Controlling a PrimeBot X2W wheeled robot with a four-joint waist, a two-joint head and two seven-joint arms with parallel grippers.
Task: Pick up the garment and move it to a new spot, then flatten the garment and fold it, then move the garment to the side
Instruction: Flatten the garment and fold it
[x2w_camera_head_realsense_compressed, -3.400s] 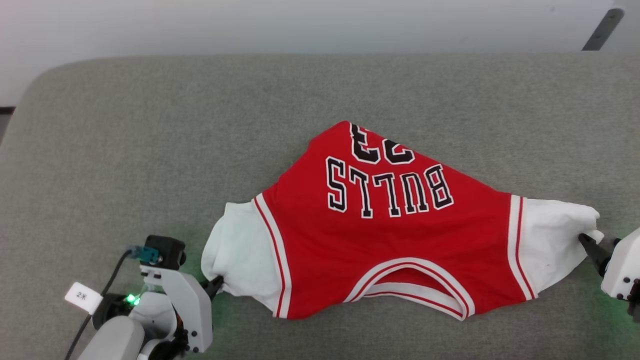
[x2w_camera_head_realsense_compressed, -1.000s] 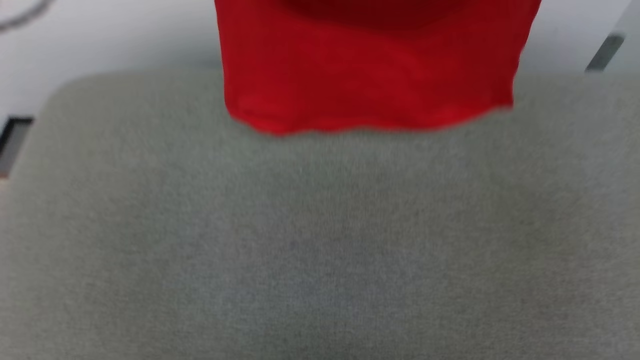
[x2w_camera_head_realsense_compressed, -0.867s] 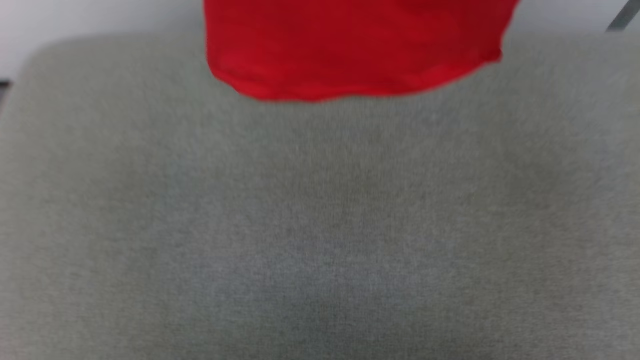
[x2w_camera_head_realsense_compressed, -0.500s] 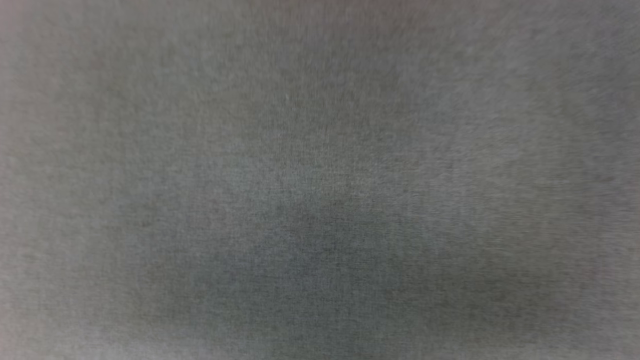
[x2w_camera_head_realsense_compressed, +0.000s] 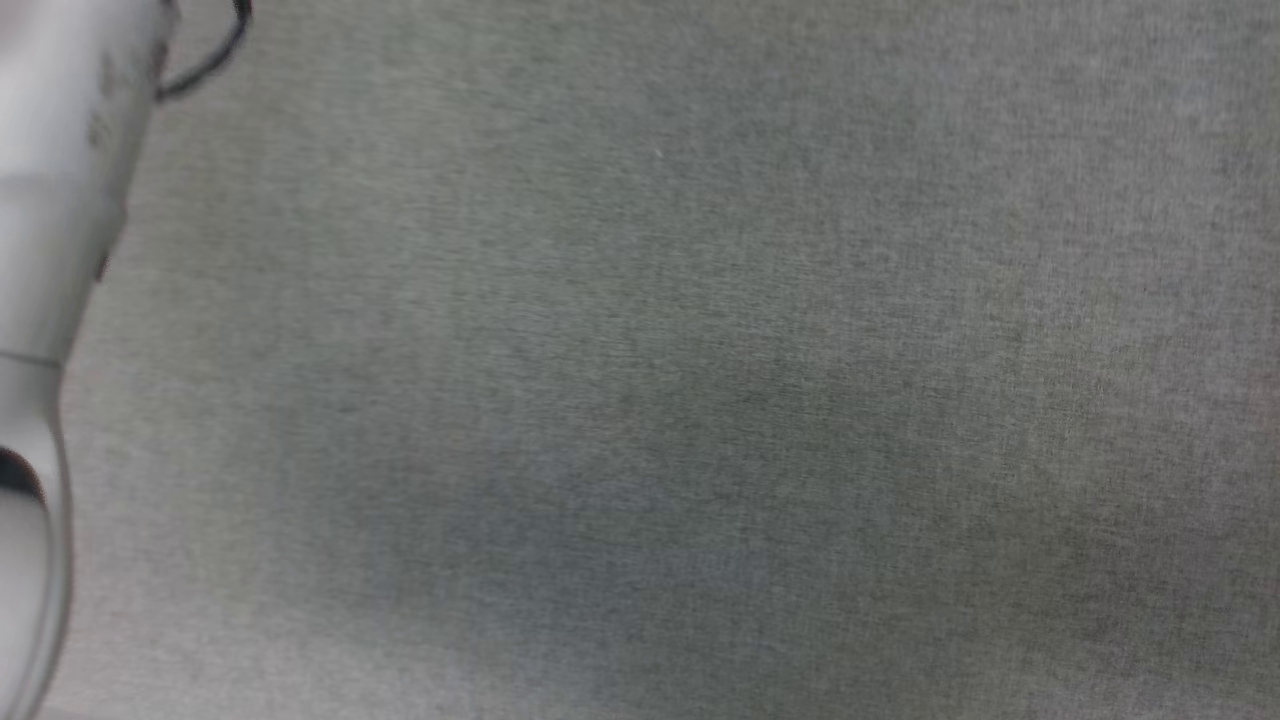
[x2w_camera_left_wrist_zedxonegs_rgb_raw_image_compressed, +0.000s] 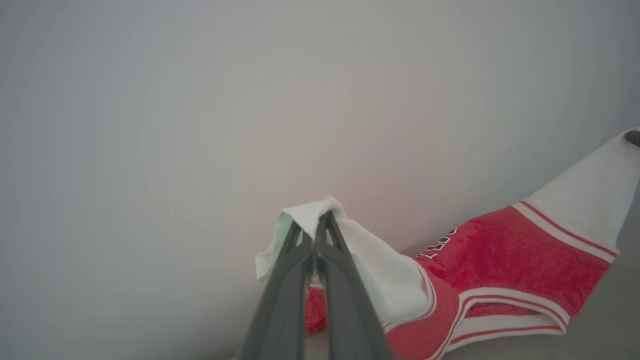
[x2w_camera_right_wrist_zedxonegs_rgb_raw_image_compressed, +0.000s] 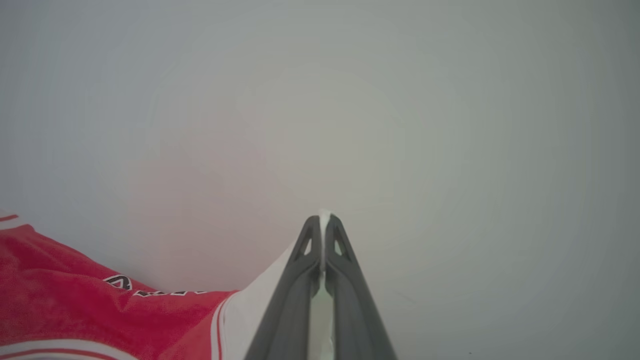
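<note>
red jersey shirt with white sleeves (x2w_camera_left_wrist_zedxonegs_rgb_raw_image_compressed: 505, 255): held up, stretched between both grippers | left gripper (x2w_camera_left_wrist_zedxonegs_rgb_raw_image_compressed: 321, 222): pinched shut on one sleeve tip | right gripper (x2w_camera_right_wrist_zedxonegs_rgb_raw_image_compressed: 324, 220): shut on the other | risk: thin pinch may slip, dropping one side

- The jersey shirt (x2w_camera_left_wrist_zedxonegs_rgb_raw_image_compressed: 500, 260) is red with white sleeves. It has red-and-white striped trim at the sleeve seams and neckline, and black, white-edged lettering that is only partly in view.
- It is held up by both sleeves and stretched sideways, with the red body sagging between them.
- The left claw (x2w_camera_left_wrist_zedxonegs_rgb_raw_image_compressed: 322, 220) is clamped on the bunched tip of one white sleeve.
- The right claw (x2w_camera_right_wrist_zedxonegs_rgb_raw_image_compressed: 324, 220) pinches the edge of the other white sleeve, its fingers pressed together.
</note>
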